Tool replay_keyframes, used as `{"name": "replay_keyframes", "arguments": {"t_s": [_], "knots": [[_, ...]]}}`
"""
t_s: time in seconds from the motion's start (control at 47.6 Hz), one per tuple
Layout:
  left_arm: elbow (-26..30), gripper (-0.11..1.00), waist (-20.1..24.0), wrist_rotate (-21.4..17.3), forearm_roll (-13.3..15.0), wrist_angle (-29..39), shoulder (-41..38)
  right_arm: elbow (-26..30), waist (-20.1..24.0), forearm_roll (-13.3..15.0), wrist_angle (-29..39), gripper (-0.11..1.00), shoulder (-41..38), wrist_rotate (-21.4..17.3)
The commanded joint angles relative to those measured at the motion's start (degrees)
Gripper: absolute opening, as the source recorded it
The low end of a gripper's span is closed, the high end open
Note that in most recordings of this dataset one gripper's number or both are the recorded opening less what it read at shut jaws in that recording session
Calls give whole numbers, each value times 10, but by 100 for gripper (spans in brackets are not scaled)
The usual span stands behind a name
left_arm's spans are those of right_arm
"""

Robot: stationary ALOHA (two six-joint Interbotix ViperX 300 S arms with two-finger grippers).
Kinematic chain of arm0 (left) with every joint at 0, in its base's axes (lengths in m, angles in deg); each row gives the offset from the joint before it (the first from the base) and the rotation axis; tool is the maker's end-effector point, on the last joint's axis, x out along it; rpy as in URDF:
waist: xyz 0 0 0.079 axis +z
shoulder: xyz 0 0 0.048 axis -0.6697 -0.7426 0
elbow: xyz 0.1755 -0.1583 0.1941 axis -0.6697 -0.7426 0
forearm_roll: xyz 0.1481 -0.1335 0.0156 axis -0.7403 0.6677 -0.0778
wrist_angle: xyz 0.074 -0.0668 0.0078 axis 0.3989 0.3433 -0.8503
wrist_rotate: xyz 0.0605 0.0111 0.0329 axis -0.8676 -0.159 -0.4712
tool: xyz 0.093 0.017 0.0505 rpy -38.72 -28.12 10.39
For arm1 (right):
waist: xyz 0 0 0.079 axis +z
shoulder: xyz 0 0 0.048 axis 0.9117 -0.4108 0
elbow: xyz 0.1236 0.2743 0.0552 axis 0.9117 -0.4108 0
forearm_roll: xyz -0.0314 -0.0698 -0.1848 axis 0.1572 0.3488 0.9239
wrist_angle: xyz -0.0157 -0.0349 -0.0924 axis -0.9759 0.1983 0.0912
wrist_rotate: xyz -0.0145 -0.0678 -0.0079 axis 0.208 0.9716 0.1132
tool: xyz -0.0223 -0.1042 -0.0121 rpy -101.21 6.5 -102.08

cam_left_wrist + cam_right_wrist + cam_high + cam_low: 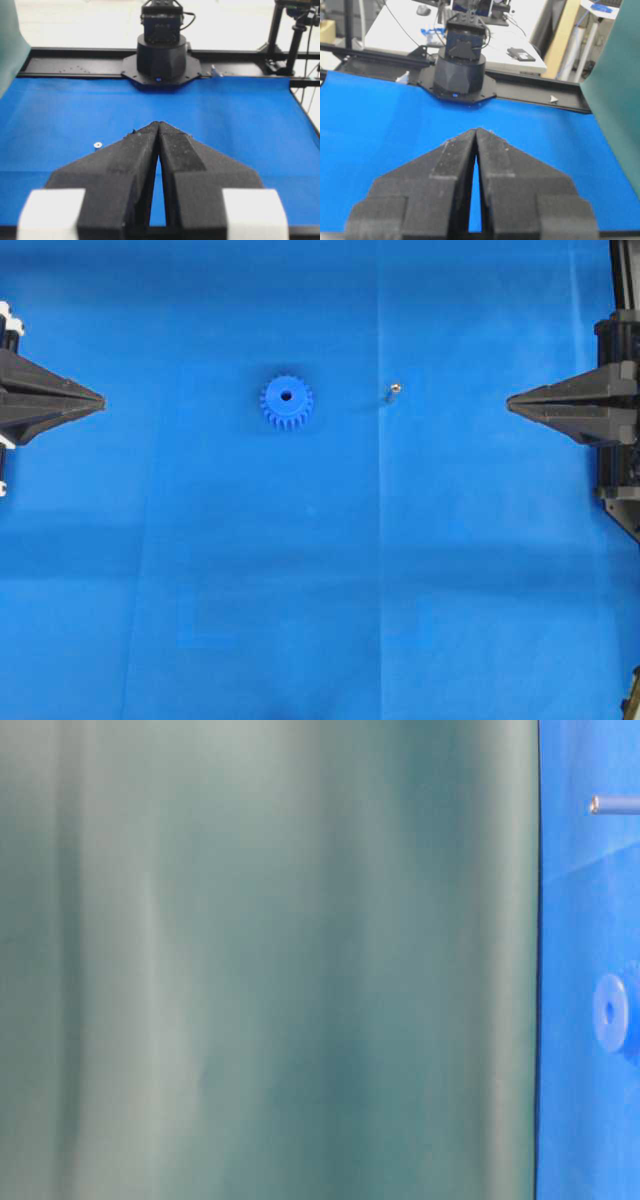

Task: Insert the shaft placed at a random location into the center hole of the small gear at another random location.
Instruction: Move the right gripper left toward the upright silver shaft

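Observation:
The small gear (287,403) lies flat on the blue mat, left of the middle, with its dark center hole (287,396) facing up. The shaft (393,391) stands on end to the gear's right, a shiny dot; it also shows left of the fingers (97,145) in the left wrist view. The table-level view catches the shaft (612,805) and the gear (612,1012) at its right edge. My left gripper (103,400) is shut and empty at the left edge. My right gripper (508,403) is shut and empty at the right edge. Both point inward, far from both parts.
A green curtain (270,960) fills most of the table-level view. Each wrist view shows the opposite arm's black base (162,55) (460,70) at the far end of the blue mat (320,570). A black frame rail (545,92) borders the mat.

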Motion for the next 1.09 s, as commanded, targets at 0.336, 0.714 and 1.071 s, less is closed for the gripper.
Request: {"name": "replay_keyframes", "arguments": {"t_s": [0.336,0.714,1.071], "knots": [[8,0,-6,11,0,14,5,11,-31,-2,-8,-6,-59,4],[6,0,-6,11,0,13,5,11,-89,-32,-66,38,-225,3],[4,0,-5,11,0,14,5,21,-119,-69,-192,76,-439,3]]}}
